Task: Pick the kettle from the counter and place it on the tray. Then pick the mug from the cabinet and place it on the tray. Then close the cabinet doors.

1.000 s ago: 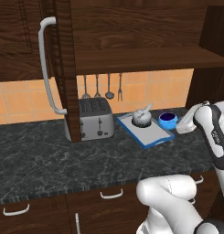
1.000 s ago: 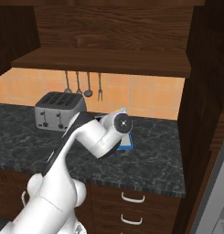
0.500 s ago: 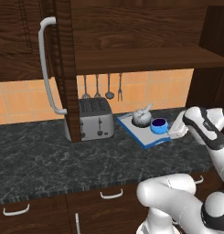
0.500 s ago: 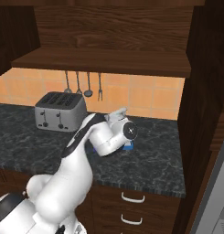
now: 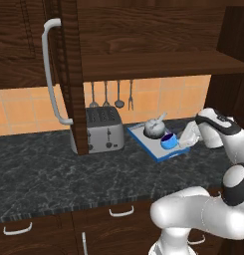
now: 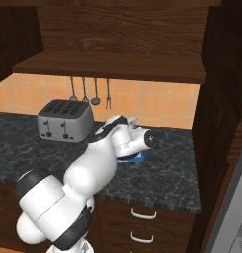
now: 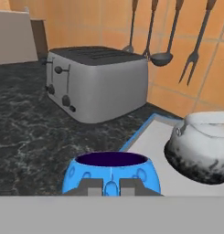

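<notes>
In the left base view, the open cabinet door (image 5: pixel 66 74) with its curved bar handle (image 5: pixel 53 69) hangs at the left over the dark counter (image 5: pixel 54 174), then comes the silver toaster (image 5: pixel 103 128), then the blue-rimmed tray (image 5: pixel 143 141) carrying the kettle (image 5: pixel 154 128) toward its back. The mug (image 5: pixel 169 141) sits at the tray's near right corner (tilted to the left, dark inside showing), and the gripper (image 5: pixel 184 142) is right against its right side. In the hand view the two fingertips (image 7: pixel 92 187) stand apart, low in front of the mug's near wall, with blue showing between them, well below its rim.
</notes>
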Controlling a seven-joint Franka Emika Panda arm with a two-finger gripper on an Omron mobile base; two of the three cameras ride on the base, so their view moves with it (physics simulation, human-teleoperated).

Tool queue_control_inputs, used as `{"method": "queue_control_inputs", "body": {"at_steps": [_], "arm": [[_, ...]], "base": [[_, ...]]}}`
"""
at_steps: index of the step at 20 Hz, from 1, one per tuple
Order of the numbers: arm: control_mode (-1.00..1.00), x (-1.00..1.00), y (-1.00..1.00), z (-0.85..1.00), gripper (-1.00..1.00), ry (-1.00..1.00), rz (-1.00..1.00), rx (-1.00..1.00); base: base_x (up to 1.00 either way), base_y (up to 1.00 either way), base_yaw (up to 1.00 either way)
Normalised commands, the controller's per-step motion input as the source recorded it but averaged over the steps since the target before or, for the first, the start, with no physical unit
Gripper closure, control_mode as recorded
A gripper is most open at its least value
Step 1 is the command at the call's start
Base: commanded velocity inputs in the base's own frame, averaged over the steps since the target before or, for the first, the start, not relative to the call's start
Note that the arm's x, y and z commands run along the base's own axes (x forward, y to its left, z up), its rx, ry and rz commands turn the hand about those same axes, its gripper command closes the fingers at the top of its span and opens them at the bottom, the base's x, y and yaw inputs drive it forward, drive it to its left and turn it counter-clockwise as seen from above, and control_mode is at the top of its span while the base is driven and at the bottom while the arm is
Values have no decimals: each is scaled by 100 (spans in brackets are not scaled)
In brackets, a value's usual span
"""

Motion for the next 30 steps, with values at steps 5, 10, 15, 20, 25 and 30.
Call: {"method": "queue_control_inputs", "body": {"at_steps": [5,10,15,20,25,30], "arm": [[-100,40,0,-33,100,1,6,13],[-100,26,0,-51,100,0,3,12],[-100,18,-3,-28,100,0,0,9],[-100,15,-1,-22,100,0,0,9],[-100,11,0,-22,100,0,0,2],[-100,13,0,-18,100,0,0,0]], "base": [[0,0,0],[0,0,0],[0,0,0],[0,0,0],[0,0,0],[0,0,0]]}}
